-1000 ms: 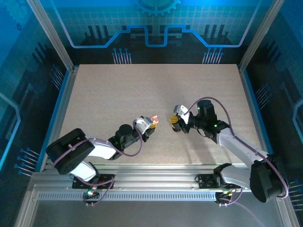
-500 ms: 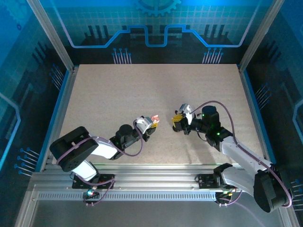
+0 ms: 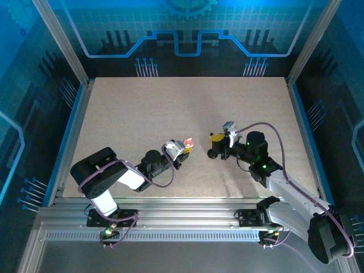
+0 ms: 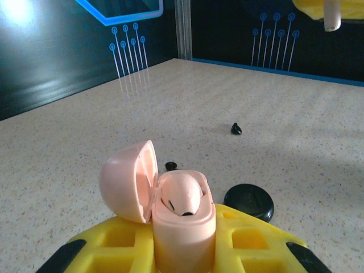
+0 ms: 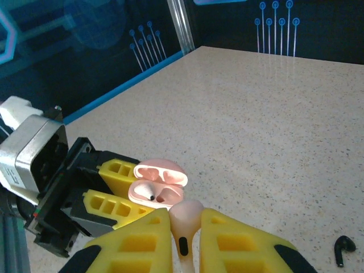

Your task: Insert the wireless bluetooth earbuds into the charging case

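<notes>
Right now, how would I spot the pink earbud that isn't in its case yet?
Follow the right arm to the right gripper. Pinched between its yellow fingers is the pink earbud. Its twin sits in the open pink case, and the black earbud lies on the table.

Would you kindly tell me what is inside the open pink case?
One pale pink earbud sits in the charging case; the second slot looks empty. The earbud's stem is hidden in its well.
</notes>
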`<state>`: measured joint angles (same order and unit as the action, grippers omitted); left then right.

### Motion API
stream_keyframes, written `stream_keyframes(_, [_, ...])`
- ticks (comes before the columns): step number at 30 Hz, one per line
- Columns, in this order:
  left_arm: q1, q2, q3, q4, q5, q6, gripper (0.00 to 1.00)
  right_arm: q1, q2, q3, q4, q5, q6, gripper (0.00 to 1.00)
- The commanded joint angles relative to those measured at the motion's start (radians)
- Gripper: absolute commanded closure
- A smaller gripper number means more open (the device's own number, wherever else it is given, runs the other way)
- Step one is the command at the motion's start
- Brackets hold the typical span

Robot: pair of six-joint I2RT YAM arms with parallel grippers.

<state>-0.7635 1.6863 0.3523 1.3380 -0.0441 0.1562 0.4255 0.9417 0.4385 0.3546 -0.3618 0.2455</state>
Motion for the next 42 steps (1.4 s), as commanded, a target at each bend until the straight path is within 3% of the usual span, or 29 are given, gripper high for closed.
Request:
stream_keyframes(1, [-0.008,0.012,0.033,0.063,0.029,0.001,0.8,0.038,0.0,-0.013,0.096,0.06,0.089,0.85])
stream_keyframes(15, [-0.011,0.008,0.067,0.063,0.052,-0.006,0.81,0.149,0.127,0.016,0.251,0.226,0.325,0.84])
stream_keyframes(42, [-0.017,-0.036,0.078,0.063,0.05,-0.014,0.81,0.242,0.257,0.052,0.379,0.365,0.346,0.83])
